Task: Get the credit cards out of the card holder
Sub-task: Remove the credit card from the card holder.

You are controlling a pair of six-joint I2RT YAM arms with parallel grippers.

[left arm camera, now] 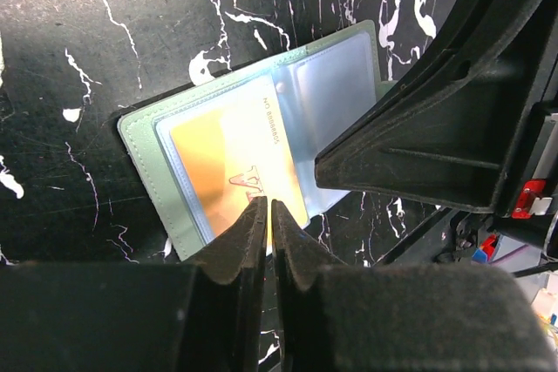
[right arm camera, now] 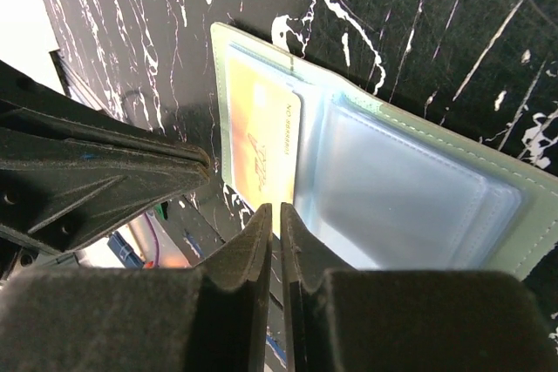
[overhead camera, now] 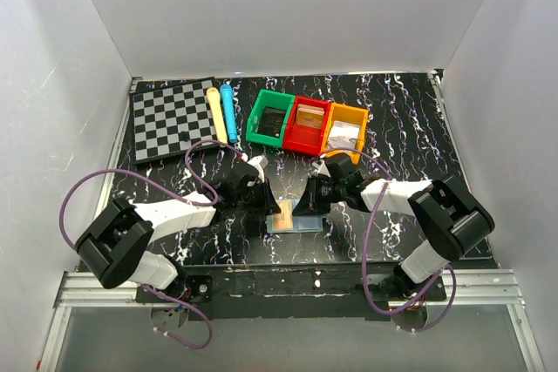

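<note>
The card holder (overhead camera: 301,221) lies open on the black marbled table between my two grippers. It is pale green-blue with clear sleeves in the left wrist view (left arm camera: 336,76) and the right wrist view (right arm camera: 410,189). A tan-orange credit card (left arm camera: 218,154) sits in its left sleeve, its near edge at the holder's near edge; it also shows in the right wrist view (right arm camera: 261,141). My left gripper (left arm camera: 268,206) is shut, tips over the card's near edge, nothing clearly between them. My right gripper (right arm camera: 275,209) is shut, tips at the holder's near edge by the middle fold.
Green (overhead camera: 270,118), red (overhead camera: 307,125) and orange (overhead camera: 345,131) bins stand in a row behind the holder. A checkerboard (overhead camera: 172,118) lies at the back left, with a yellow stick (overhead camera: 215,113) and a blue stick (overhead camera: 228,111) beside it. White walls enclose the table.
</note>
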